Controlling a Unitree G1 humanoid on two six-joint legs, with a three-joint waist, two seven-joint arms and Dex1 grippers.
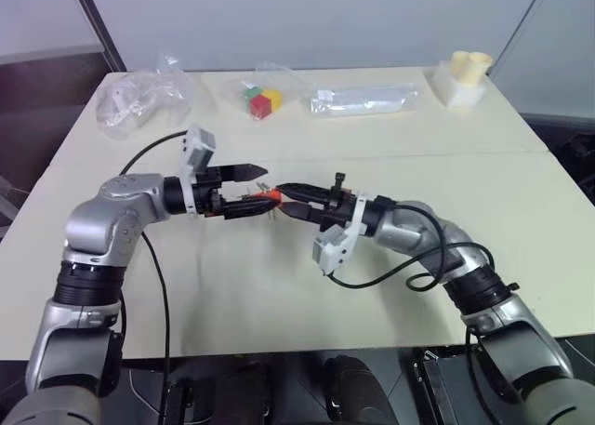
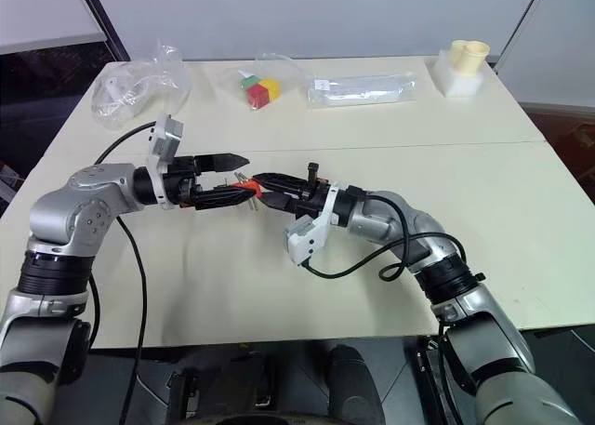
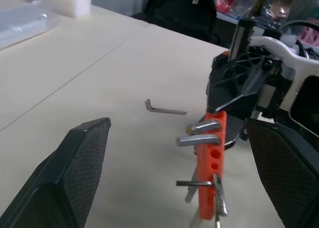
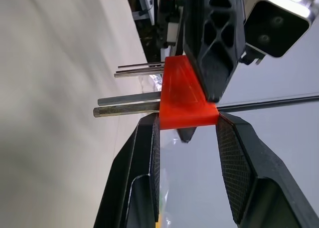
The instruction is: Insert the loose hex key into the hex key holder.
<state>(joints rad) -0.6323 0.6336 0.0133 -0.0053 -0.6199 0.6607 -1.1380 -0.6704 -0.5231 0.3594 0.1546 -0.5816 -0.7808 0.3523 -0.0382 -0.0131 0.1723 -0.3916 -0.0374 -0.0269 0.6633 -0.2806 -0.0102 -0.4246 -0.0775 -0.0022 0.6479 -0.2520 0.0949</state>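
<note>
Right gripper [image 4: 187, 130]: your claw is clenched on the hex key holder [image 4: 185, 96], one finger on each flat side of the orange block, held up off the table [image 1: 279, 295] in front of you.
Hex key holder: it hangs in the air between your two grippers, with its grey keys sticking out sideways; in the left wrist view several holes in the orange face show bare.
Left gripper [image 1: 246, 191]: released, fingers spread wide, pointing across at the right one. The holder sits between its fingers, and you can see clear space on both sides, so it grips nothing.
Loose hex key [image 3: 164, 108]: lying flat on the cream tabletop, alone, beyond the holder in the left wrist view and well apart from both claws.
Far side of the table, from your left: a crumpled clear bag [image 1: 139, 99], a clear bag of red, green and yellow cubes [image 1: 262, 100], a long clear packet [image 1: 364, 99], and a white foam block with pale yellow cups [image 1: 460, 79] at the corner.
</note>
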